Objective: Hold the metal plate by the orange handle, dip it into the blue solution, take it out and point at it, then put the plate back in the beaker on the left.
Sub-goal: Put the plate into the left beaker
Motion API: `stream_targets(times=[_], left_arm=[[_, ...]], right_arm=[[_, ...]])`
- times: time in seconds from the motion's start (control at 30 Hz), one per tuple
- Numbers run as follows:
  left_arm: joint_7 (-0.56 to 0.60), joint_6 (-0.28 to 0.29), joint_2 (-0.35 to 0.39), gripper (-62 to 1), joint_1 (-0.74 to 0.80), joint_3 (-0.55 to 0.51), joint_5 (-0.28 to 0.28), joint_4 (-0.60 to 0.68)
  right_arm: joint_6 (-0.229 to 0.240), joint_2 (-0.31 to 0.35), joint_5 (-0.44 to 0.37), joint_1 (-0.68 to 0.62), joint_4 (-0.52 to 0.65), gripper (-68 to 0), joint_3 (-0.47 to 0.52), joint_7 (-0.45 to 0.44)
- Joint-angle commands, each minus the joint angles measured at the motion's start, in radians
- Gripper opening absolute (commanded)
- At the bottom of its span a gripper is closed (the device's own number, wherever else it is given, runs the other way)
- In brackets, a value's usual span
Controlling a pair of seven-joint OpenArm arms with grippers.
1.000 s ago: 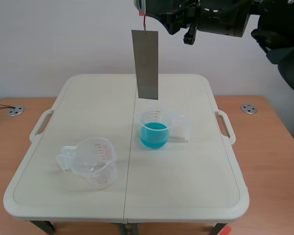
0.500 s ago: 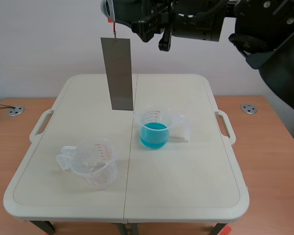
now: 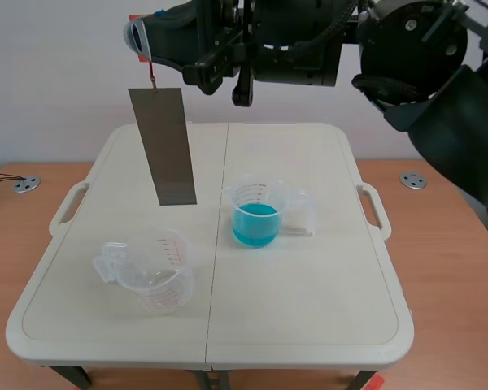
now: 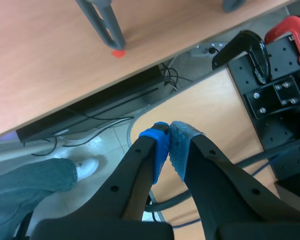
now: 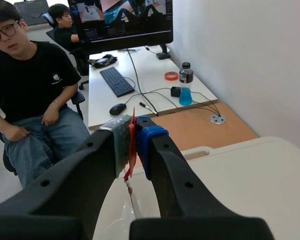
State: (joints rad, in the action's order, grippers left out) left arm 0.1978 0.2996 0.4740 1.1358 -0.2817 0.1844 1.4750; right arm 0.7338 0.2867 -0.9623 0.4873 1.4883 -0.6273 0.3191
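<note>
Plate: hung in the air, slightly tilted, over the left half of the tabletop and touched nothing; its lower end was above and behind the empty beaker.
Handle: a thin orange strip, pinched between the pads of the right gripper.
Right gripper: clamped on the handle, high over the far left part of the tabletop, on an arm that reached in from the right past the middle.
Change: a second earlier the plate hung straight over the blue beaker near the tabletop's middle. Half a second earlier it was just left of that beaker, and now it was further left again. Neither beaker had shifted.
Meaning: the dip looked finished and the return leg under way. The plate had yet to come toward the front edge and go down into the empty beaker.
Left gripper: fingers closed together on nothing, pads touching, held away from the tabletop and facing the floor.
Risk: the plate dangled loosely, so its lower edge could have caught the empty beaker's rim and tipped it.
</note>
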Motion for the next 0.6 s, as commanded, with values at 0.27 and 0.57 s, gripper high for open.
stream_targets(times=[0.27,0.57], left_arm=[[0.013,0.002,0.006,-59.0,0.002,0.001,0.006,0.009],[0.015,0.006,0.006,-59.0,-0.014,0.001,0.007,0.009]], right_arm=[[0.012,-0.032,-0.018,0.028,0.021,-66.0,-0.063,-0.024],[0.012,-0.038,-0.011,0.028,0.021,-66.0,-0.121,-0.055]])
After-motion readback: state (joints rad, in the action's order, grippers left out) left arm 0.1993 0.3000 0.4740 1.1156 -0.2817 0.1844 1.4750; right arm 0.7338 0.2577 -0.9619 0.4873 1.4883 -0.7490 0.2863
